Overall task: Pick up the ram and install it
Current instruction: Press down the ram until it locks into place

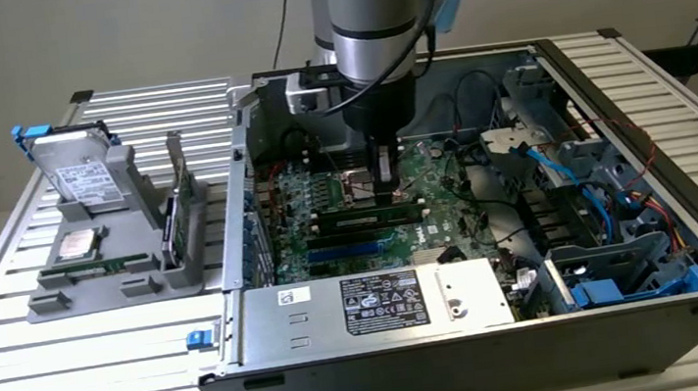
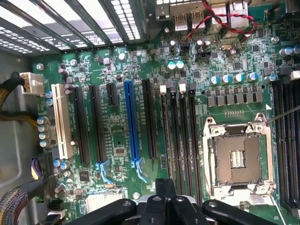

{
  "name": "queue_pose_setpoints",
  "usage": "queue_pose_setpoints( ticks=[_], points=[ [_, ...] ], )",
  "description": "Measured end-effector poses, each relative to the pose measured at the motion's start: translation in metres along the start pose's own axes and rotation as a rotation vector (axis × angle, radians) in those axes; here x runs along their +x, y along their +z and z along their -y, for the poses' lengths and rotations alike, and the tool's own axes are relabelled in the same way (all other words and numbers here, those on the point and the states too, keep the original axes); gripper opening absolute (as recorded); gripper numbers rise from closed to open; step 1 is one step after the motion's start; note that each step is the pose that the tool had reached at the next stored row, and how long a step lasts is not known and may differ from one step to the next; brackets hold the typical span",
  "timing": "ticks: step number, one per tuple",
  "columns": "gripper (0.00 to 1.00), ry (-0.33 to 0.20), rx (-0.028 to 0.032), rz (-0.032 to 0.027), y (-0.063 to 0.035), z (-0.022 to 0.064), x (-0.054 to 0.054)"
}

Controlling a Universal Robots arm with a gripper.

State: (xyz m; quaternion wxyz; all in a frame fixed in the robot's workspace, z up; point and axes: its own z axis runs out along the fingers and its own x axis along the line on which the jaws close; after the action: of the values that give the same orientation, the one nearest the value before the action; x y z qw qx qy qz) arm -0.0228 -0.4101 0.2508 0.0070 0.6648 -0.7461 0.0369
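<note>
Counts: 1 robot arm (image 1: 375, 15), 1 gripper (image 1: 386, 194), 1 computer case (image 1: 655, 111).
Inside the case: 1 motherboard (image 2: 117, 93), 1 white slot (image 2: 61, 121), 1 blue slot (image 2: 132, 124), 1 processor socket (image 2: 239, 161). Beside the case, exterior view's left: 1 grey holder (image 1: 65, 299), 1 silver drive (image 1: 81, 172), 1 square chip (image 1: 75, 244).

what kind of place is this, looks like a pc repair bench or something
Probably a robot test bench for computer assembly rather than a repair shop. An open computer case lies on a slatted aluminium table, the gripper is down over its motherboard, and a grey fixture beside it holds spare parts.
</note>
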Motion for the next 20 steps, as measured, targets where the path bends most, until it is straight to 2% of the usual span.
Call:
queue_pose_setpoints(
  ticks=[8,13,16,20],
  points=[
    [0.11,0.003,-0.0005,0.0000,0.0103,0.0130,-0.002],
    [0.11,0.003,-0.0007,0.0010,0.0189,0.0130,-0.003],
    [0.11,0.004,0.0001,0.0069,0.0198,0.0130,-0.003],
    [0.11,0.009,-0.0001,0.0068,0.0198,0.0129,-0.003]
  ],
)
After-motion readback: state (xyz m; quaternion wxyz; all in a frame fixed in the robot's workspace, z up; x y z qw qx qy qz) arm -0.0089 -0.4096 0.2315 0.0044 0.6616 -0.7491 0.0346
